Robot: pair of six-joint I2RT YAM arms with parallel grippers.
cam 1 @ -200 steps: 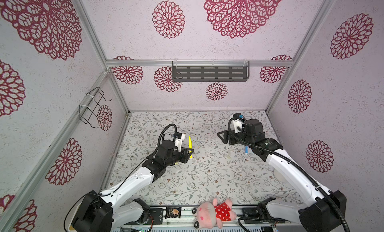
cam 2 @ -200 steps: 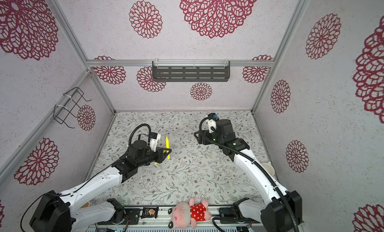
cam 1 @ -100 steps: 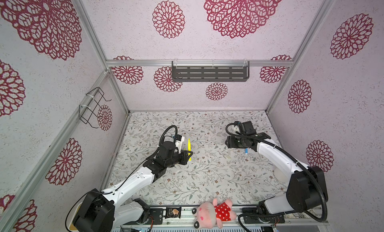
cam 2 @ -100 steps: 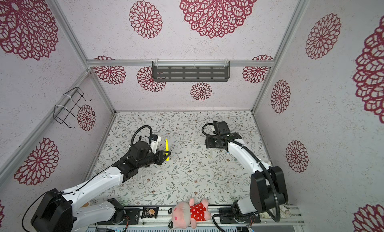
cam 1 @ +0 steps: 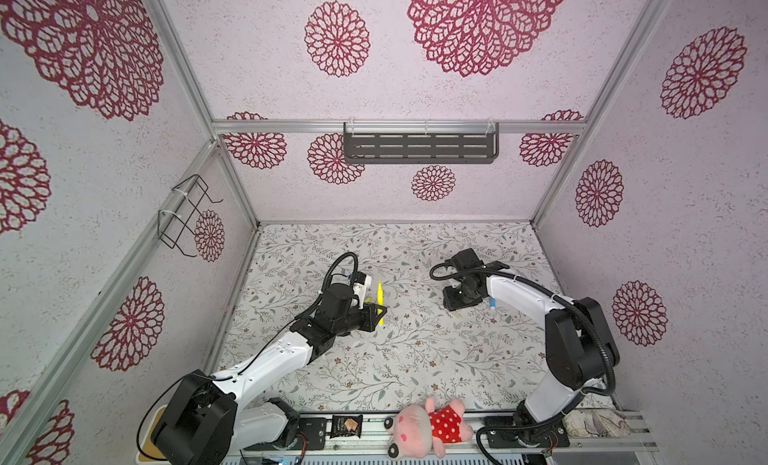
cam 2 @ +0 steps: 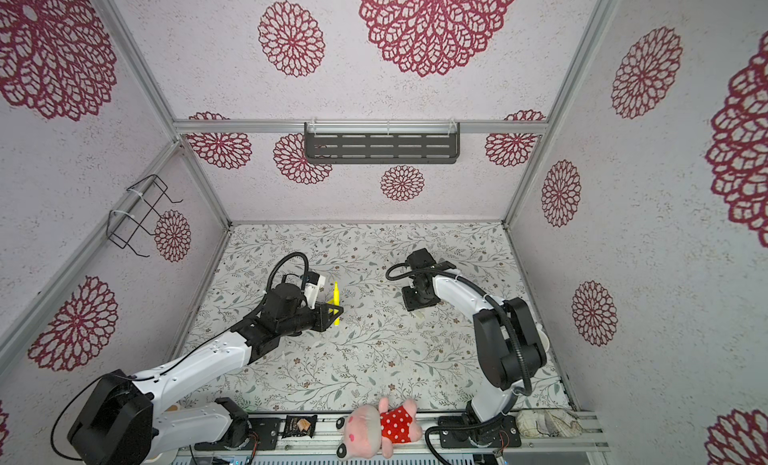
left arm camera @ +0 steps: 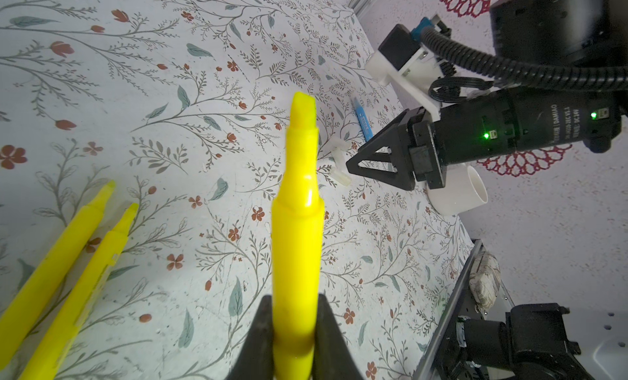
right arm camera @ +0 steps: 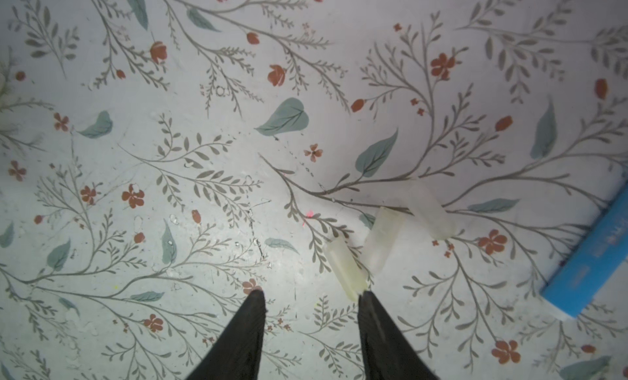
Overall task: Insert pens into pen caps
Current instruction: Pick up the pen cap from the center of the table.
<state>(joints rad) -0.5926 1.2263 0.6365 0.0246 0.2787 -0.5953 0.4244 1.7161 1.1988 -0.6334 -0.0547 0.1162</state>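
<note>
My left gripper is shut on a yellow pen, whose tapered tip points away from the fingers; in both top views the pen stands above the cover. Two more yellow pens lie side by side on the cover. Three whitish pen caps lie close together. My right gripper hangs low just short of them, open, with nothing between its fingers. One fingertip is at the end of the nearest cap. A blue pen lies beyond the caps.
A white cup stands by the right wall. A pink plush toy and a snack packet sit on the front rail. A black shelf hangs on the back wall and a wire rack on the left wall.
The right arm has folded down and swung its gripper low over the caps, and its jaws have narrowed. The left arm has barely moved and still holds the yellow pen.
</note>
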